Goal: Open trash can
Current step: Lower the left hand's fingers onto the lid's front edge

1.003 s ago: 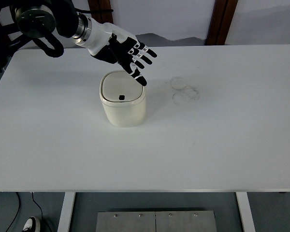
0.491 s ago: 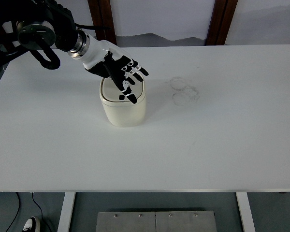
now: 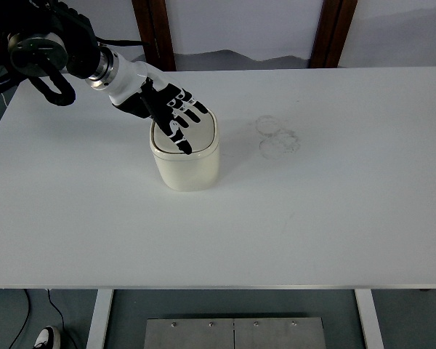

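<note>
Fingers of the left hand lie spread and flat over the trash can lid, gripping nothing; the can stands upright mid-surface. A straight downward press seems best, avoiding any sideways shove that tips it.

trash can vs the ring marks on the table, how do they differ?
The trash can is a cream, upright, solid box standing under the left hand; the ring marks are faint, flat grey circles. The can sits left of centre, the marks to its right, untouched. Both are on the white table.
</note>
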Robot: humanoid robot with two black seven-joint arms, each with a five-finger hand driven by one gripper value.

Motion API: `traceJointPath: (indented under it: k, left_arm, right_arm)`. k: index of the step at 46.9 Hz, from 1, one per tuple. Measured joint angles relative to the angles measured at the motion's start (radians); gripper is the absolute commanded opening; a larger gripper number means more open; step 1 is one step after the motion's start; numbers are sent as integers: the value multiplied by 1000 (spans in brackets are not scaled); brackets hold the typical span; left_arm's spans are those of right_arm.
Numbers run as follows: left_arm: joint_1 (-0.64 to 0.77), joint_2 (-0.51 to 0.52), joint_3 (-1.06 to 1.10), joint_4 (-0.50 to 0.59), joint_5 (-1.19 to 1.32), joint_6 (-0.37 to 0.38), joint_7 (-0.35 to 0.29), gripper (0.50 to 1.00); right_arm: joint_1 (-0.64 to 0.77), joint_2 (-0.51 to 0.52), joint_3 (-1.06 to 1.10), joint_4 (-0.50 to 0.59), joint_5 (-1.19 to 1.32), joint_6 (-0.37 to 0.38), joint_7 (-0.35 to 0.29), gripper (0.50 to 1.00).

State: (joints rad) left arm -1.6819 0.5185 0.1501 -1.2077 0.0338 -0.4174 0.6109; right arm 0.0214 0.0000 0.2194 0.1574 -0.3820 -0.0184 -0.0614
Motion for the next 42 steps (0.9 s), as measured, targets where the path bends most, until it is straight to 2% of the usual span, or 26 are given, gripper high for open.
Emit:
traceJointPath:
  k: [42]
  left_arm:
    - [69, -9, -9, 14, 10, 11, -1, 1000]
  right_arm:
    - [0, 0, 0, -1, 0, 0, 0, 995]
